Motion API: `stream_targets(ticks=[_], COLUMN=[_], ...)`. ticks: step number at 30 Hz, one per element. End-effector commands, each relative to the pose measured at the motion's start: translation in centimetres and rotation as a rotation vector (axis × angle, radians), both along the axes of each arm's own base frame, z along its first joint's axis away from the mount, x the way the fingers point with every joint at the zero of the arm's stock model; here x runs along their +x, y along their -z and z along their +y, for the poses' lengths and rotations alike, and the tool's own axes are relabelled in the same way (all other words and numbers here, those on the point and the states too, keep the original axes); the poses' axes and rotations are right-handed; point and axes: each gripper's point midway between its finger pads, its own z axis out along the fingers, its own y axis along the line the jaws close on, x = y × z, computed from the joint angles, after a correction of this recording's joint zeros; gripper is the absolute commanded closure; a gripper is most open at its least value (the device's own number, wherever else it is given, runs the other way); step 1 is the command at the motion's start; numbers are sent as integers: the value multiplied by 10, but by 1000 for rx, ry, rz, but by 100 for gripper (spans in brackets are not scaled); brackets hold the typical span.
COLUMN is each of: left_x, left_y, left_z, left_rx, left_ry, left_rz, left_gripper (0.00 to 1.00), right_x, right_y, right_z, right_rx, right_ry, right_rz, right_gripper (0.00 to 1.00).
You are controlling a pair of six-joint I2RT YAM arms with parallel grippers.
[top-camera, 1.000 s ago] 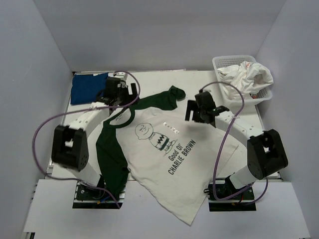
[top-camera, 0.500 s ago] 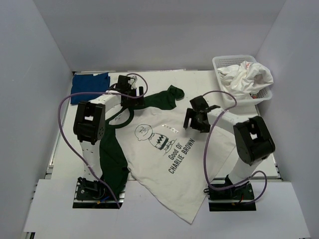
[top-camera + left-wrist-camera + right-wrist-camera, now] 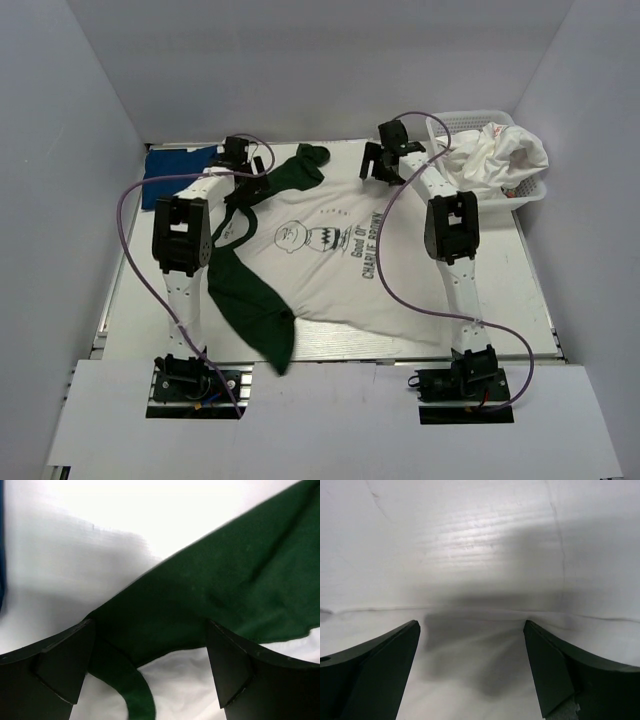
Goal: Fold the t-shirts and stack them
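Note:
The white t-shirt with dark green sleeves and cartoon-face print (image 3: pixel 330 250) lies spread flat across the table. One green sleeve (image 3: pixel 300 165) points to the far edge, and the other (image 3: pixel 255 305) trails toward the near edge. My left gripper (image 3: pixel 243 172) is open over the green collar and shoulder; the left wrist view shows green cloth (image 3: pixel 225 580) between its wide-apart fingers (image 3: pixel 60 665). My right gripper (image 3: pixel 383 172) is open over the shirt's far right edge, with white cloth (image 3: pixel 470 670) under its spread jaws. A dark blue shirt (image 3: pixel 175 175) lies folded at the far left.
A white lattice basket (image 3: pixel 450 125) stands at the far right corner with crumpled white shirts (image 3: pixel 495 155) heaped in it. Both arms reach far across the table. The lower green sleeve end (image 3: pixel 280 355) hangs at the table's near edge.
Both arms stretched toward the far edge. The green-sleeved shirt slid away from me and turned, so it now lies spread across the table.

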Motion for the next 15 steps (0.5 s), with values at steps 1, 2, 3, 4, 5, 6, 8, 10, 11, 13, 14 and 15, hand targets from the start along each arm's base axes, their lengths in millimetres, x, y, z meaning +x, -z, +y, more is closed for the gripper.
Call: stream_targets(ticks=[1,2,3,4,5,6,8,10,11,13,14,15], left_x=[19,34,40,47,66,75,88,81,72,46,28,11], left_y=[-9,-25,-29,-34,-53,-64,-100,-125,-125,-183,-162,-172], left_z=[-5,-8,-5,-9,-16,-18,-19,-18,-17,-23,-20,-27], left_rx=[-7,-12,-13,-18,-40,-44,-45,-46,-43,-63,-59,-73], left_ry=[-6,10,15,36,62,63,70,70,70,92,92,115], left_rz=[-19,-58,-67,-80,-138,-172,-225,-232,-215,-298,-263,-280], left_gripper=[0,0,0,0,0,0,0,0,0,0,0,0], right_x=[12,25,28,25,37,40,48,40,26,-8,-38,-59], right_y=[20,-1,-9,-4,-43,-59,-118,-163,-180,-192,-165,-184], right_z=[5,10,11,10,14,15,13,11,9,18,16,27], right_rx=[62,99,124,118,124,93,73,48,43,42,17,12], right_ry=[-176,-214,-234,-245,-258,-292,-292,-294,-293,-328,-347,-378], right_rz=[13,-73,-100,-103,-208,-250,-359,-414,-418,-398,-317,-346], right_gripper=[10,10,10,10,10,10,10,10,10,10,10,10])
